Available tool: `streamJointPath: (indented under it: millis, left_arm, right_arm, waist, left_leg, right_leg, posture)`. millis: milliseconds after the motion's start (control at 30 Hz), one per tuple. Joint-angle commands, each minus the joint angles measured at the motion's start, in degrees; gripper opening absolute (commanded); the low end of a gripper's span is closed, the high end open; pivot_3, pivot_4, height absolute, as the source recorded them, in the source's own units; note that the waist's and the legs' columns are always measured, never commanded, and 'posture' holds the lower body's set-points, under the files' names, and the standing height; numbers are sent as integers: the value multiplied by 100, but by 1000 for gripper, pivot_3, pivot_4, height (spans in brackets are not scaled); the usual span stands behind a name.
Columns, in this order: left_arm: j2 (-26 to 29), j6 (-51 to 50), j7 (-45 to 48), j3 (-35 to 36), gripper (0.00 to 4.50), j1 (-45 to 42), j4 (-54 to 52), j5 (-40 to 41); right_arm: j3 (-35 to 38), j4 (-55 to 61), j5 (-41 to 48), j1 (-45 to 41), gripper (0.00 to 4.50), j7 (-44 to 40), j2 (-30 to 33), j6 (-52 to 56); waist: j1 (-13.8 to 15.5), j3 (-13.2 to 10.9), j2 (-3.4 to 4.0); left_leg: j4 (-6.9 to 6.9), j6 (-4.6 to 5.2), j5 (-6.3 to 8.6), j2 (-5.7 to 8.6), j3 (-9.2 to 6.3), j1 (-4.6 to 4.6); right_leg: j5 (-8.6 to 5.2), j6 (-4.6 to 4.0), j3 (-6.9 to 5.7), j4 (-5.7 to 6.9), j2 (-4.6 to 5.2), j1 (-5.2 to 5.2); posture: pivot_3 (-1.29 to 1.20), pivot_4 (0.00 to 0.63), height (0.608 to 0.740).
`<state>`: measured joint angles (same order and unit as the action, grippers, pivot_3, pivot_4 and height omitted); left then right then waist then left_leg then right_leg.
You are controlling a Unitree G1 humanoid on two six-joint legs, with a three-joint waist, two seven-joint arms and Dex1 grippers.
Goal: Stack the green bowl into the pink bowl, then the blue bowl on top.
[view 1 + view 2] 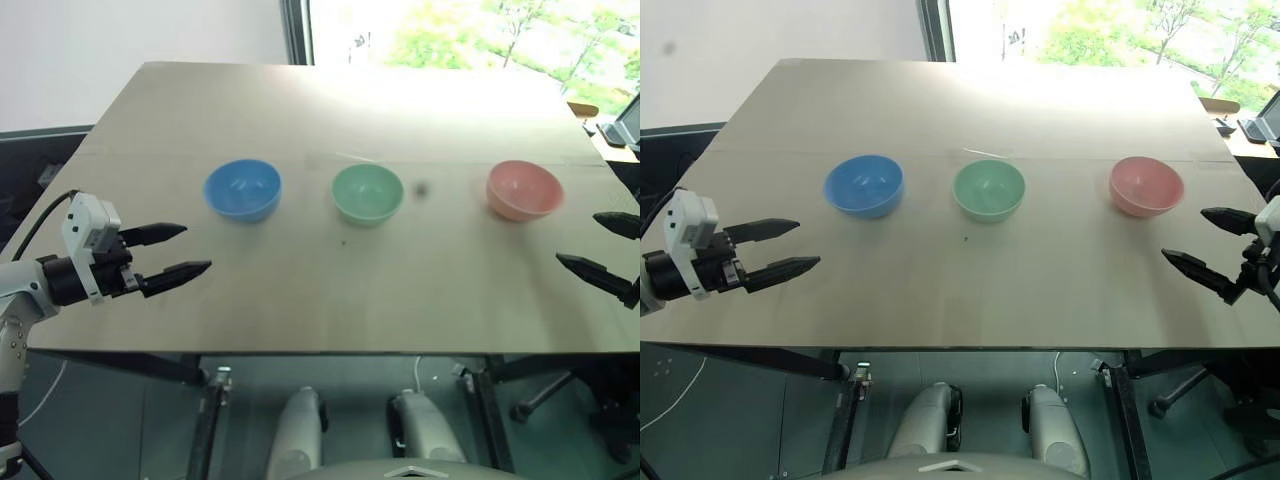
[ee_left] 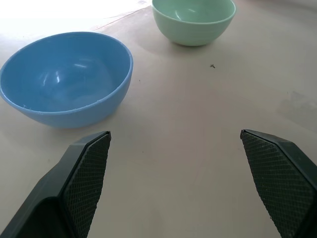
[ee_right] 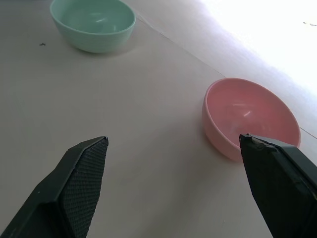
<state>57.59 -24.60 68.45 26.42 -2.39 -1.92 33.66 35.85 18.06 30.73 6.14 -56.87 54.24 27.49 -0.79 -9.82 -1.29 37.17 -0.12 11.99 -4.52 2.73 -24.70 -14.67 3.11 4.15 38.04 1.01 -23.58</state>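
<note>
A pale beige tabletop (image 1: 330, 290) spans most of the head view, its surface matte and bare apart from a small dark speck near the middle. Behind its far edge stands a white wall at upper left and a bright window (image 1: 470, 30) with green foliage at upper right.

Three bowls stand upright in a row across the middle of the frame, mouths facing up, well apart from one another; being round, they have no long axis. The blue bowl (image 1: 242, 190) is left of centre, the green bowl (image 1: 368, 193) in the centre, the pink bowl (image 1: 524, 189) at right.

The left gripper (image 1: 186, 250) hovers at the lower left, fingers spread wide and holding nothing, pointing toward the blue bowl. The right gripper (image 1: 1200, 242) hangs at the right edge, fingers likewise spread and empty, just below the pink bowl.
</note>
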Motion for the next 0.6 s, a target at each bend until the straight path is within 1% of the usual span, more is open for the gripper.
streamJointPath:
  millis: [33,200,333,467,533,600]
  left_arm:
    - [24,-1,-46,162,4435,-116,-189,98]
    - [-267,13,-130,-183,4435,-611,-434,236]
    - [-426,85,-166,-432,4435,-906,-527,207]
    - [-682,65,-185,-892,4435,-1291,-853,271]
    - [-855,89,-137,-1103,4435,-1468,-1020,344]
    - [-1007,66,-162,-1257,4435,-1628,-1131,404]
  right_arm:
    - [-37,80,45,-191,4500,102,78,15]
    - [-519,158,-241,-521,4500,482,-49,-124]
    - [-960,-120,-390,-921,4500,678,-28,7]
    - [-1864,-807,-799,-1863,4500,935,-114,93]
    - [-2491,-1312,-1386,-2428,4500,1200,-182,-22]
    - [-2946,-1810,-1699,-2863,4500,1112,-266,-246]
  waist:
    - [0,0,0]
    - [8,1,-2]
    - [3,0,0]
    - [-15,2,-2]
    - [-20,1,-2]
    - [-13,1,-2]
  left_leg:
    - [0,0,0,0,0,0]
    - [6,0,0,0,-1,0]
    - [6,0,0,1,-1,-2]
    - [7,0,0,1,0,0]
    - [10,0,0,1,1,-2]
    - [12,0,0,1,2,-4]
  right_leg:
    - [0,0,0,0,0,0]
    - [2,2,0,3,-1,2]
    - [9,14,0,3,-2,1]
    - [10,15,1,4,-3,1]
    - [10,15,3,5,-4,0]
    - [11,16,5,7,-4,-2]
  posture:
    - [0,150,740]
    - [0,150,740]
    - [0,150,740]
    - [0,150,740]
    - [0,150,740]
    - [0,150,740]
